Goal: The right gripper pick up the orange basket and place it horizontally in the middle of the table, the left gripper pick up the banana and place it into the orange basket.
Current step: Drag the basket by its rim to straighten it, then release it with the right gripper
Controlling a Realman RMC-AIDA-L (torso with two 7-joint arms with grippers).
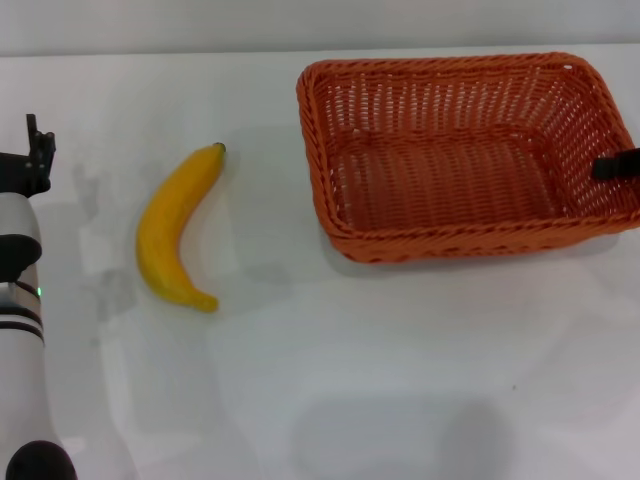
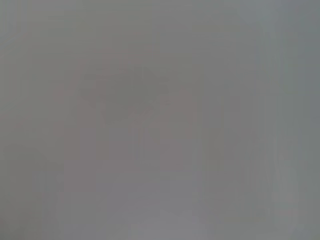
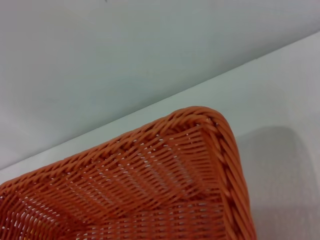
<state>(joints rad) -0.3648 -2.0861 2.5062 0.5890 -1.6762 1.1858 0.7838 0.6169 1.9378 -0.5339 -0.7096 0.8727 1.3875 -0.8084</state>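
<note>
Looking down from the head view, the large rectangular orange woven wicker basket (image 1: pixel 465 150) sits on the plain white glossy table (image 1: pixel 330 380), toward the far right, its long side running across the view. The thin black bar-like tip of the right gripper (image 1: pixel 615 165) pokes in at the basket's right-hand wall, against or just over the braided rim; so little of it shows that I cannot tell whether the claw is released or clenched on the wicker. Its place at the rim fits an approach or a grip on the side wall, which is the sensible spot for lifting so wide a basket. The single curved yellow banana (image 1: pixel 175 230) lies flat on the table, well apart from the basket on its left, dark stem tip pointing away from the robot. The left gripper (image 1: pixel 38 160), black fingers on a silver-white cylindrical arm with a small green light, waits at the left edge, near the banana but not touching it; whether its claw is parted or closed cannot be made out. It is probably held back until the basket has been moved.

The left wrist view shows only a blank grey field, with nothing to identify.

The right wrist view sits close over a corner of the basket (image 3: pixel 150 190), braided rim and sloping weave filling the lower left of the frame, the table (image 3: pixel 280 100) beyond.
</note>
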